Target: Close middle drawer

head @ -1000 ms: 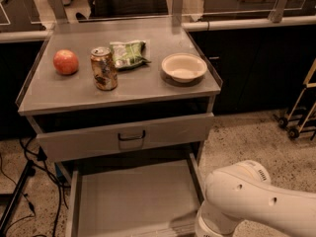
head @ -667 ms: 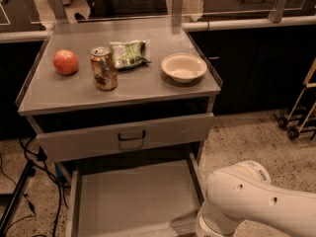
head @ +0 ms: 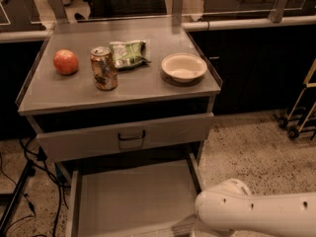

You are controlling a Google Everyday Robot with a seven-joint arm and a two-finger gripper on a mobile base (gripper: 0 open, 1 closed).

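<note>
The middle drawer (head: 133,201) sits pulled far out beneath the top drawer (head: 126,136). The white arm (head: 256,215) hangs at its right front corner, the tool hidden below it, grip impossible to tell.

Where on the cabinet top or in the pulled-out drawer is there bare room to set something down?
Bare: the cabinet top in front of the can and bowl and behind the bag; the whole middle drawer tray. Crowded: the row from apple to bowl. The gripper is out of view, past the arm at lower right.
</note>
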